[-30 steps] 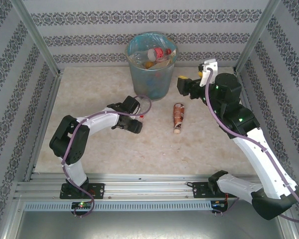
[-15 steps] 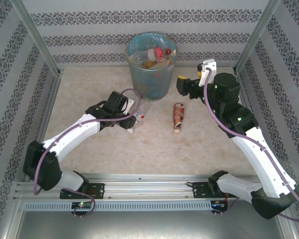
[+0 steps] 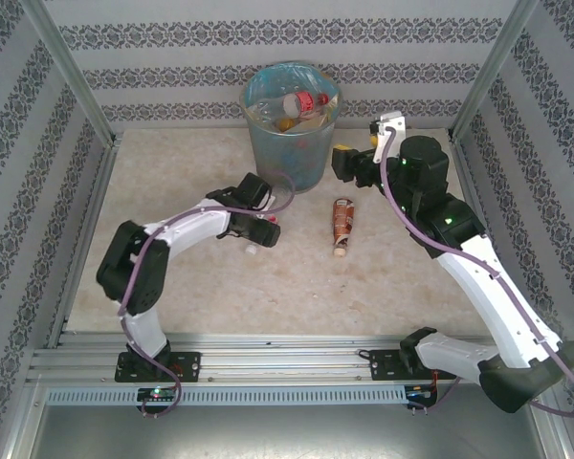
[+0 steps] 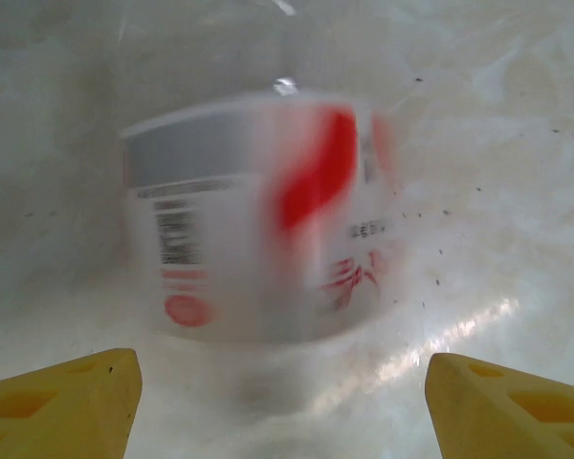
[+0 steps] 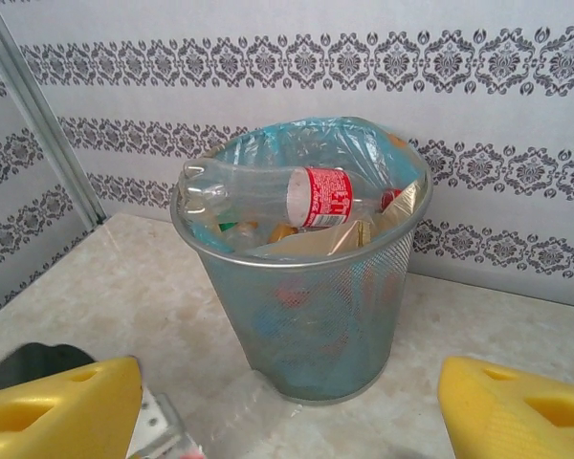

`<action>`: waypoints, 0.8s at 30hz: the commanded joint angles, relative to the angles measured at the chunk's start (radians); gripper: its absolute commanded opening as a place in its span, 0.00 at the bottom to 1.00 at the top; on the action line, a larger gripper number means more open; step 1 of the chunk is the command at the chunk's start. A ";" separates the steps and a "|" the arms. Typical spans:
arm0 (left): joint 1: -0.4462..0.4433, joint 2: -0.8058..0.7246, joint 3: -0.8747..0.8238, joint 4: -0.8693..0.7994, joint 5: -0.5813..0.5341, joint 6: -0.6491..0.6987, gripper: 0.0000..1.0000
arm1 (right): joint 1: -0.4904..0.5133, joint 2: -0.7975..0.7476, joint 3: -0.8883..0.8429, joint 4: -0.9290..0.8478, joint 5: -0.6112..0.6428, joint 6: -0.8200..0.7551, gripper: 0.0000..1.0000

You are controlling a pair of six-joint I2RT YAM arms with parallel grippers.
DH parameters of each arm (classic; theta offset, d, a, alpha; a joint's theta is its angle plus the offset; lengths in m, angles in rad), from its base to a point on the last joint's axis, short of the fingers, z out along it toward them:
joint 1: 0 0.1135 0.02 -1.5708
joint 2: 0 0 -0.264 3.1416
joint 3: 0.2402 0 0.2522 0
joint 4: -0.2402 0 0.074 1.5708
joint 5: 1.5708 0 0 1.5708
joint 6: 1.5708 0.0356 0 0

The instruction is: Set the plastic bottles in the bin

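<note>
Clear bottle (image 4: 258, 220) sits on the table (image 3: 220, 296) just ahead of my left gripper (image 4: 282, 402), its jaws wide apart and touching nothing. I judge this the pick-up step: ease forward, close across the body. Off to its right the brown bottle (image 3: 342, 223) lies with room all round. My right gripper (image 5: 287, 392) hangs open, empty, facing the bin (image 5: 306, 316), heaped to its rim near the back wall (image 5: 383, 57); release from above.

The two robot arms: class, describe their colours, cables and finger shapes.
The left arm and right arm have white links, black joints and a purple cable alongside. Their fingers are yellow wedges. Green lights dot the right arm.
</note>
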 commanded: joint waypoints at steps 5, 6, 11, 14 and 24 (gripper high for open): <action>0.008 0.140 0.122 -0.002 -0.009 0.008 0.75 | -0.005 -0.098 -0.084 -0.002 0.042 0.010 0.81; 0.008 0.152 0.129 -0.009 -0.020 0.011 0.74 | -0.008 -0.105 -0.089 -0.004 0.043 0.010 0.81; 0.008 0.167 0.130 -0.030 -0.063 0.023 0.61 | -0.013 -0.102 -0.084 -0.013 0.045 -0.003 0.81; 0.008 0.129 0.118 -0.057 -0.045 0.030 0.51 | -0.014 -0.085 -0.069 -0.011 0.041 -0.011 0.81; 0.008 -0.342 0.027 -0.329 0.046 0.185 0.45 | -0.014 -0.022 -0.013 0.014 0.013 -0.030 0.81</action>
